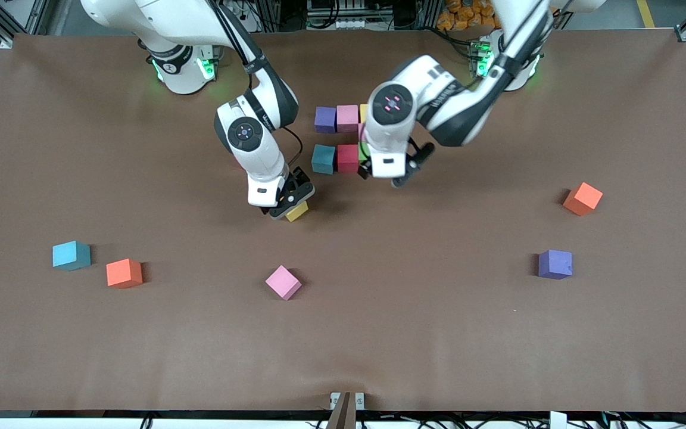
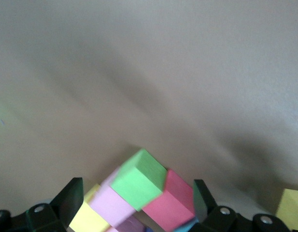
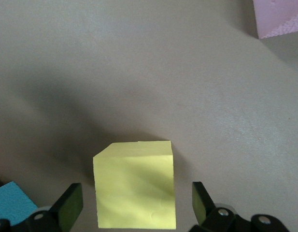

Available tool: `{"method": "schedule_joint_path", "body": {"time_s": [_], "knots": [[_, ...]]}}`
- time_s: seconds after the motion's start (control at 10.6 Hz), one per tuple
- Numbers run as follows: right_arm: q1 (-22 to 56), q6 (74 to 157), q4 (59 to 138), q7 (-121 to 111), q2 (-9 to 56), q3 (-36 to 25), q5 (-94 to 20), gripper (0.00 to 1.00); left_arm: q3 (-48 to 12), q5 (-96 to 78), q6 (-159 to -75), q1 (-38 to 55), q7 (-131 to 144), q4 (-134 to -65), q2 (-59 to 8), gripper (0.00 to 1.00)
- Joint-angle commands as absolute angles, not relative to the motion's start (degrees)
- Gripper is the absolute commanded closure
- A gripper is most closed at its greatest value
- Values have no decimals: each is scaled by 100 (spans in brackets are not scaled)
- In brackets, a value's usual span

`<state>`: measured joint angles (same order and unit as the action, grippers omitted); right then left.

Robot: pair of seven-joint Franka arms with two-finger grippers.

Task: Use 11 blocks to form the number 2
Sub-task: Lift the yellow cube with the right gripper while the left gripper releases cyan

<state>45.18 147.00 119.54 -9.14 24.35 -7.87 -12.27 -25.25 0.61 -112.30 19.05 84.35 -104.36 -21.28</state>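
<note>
Left end effector (image 1: 379,174), spread, hid most of the green block (image 2: 138,179); right end effector (image 1: 288,205) straddled a skewed yellow block (image 3: 135,185), fingers spread.

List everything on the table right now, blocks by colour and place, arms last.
Cluster blocks, table centre near the bases, farther row: purple block, pink block, a yellow one partly hidden by the left arm.
Cluster, nearer row: teal block, red block, green block below the left gripper.
Yellow block: one, between the right gripper's fingers, nearer the camera than the cluster.
Light blue block and orange block: toward the right arm's end.
Loose pink block: nearest the camera, mid-table.
Second orange block and second purple block: toward the left arm's end.
Left gripper: open, at the cluster.
Right gripper: open, around the yellow block.
</note>
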Motion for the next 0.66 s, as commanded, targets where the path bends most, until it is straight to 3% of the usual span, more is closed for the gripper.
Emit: {"method": "schedule_joint_path", "body": {"time_s": [0.0,0.56], "knots": [[4623,14730,11839,-949,2557,-817,-1222,0,-2663,202,-10846,1189,6801,-10652,-1767,0],[4614,14792,11777,-949,2777,-826,-1187,0,-2602,1193,-11135,265,3591,-10837,-1775,0]]}}
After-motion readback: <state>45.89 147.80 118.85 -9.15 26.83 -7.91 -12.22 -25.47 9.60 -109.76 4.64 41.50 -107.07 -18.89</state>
